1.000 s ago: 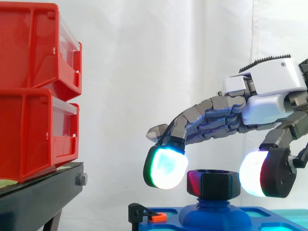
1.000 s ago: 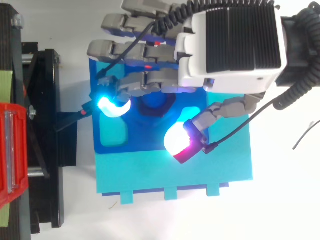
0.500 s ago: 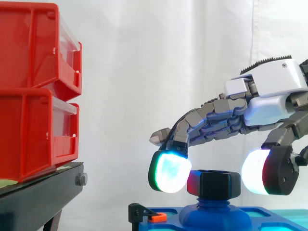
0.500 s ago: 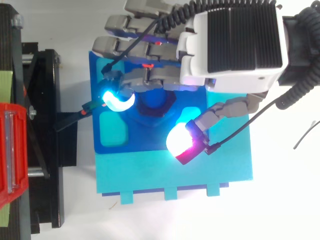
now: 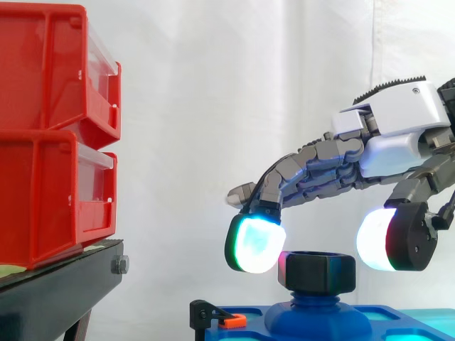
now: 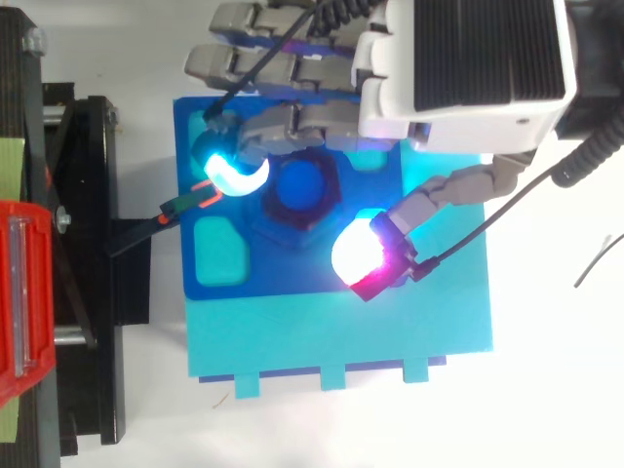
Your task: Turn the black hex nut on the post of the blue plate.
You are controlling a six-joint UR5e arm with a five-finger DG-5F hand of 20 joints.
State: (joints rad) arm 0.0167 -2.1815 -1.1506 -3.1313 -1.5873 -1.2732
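Side view: hand (image 5: 398, 135) spread open above black hex nut (image 5: 316, 270), holding nothing. Finger pad (image 5: 254, 245) left of nut, thumb pad (image 5: 377, 240) right, both just beside it. Nut sits on post (image 6: 300, 183) of blue plate (image 6: 292, 278). Red bins (image 5: 50, 135) on black stand (image 5: 57, 291) at left, white curtain (image 5: 213, 92) behind.

Side view crops the blue plate (image 5: 256, 329) below — red bins (image 5: 43, 142) at left. Overhead, the hand (image 6: 468, 68) covers the plate's upper edge.
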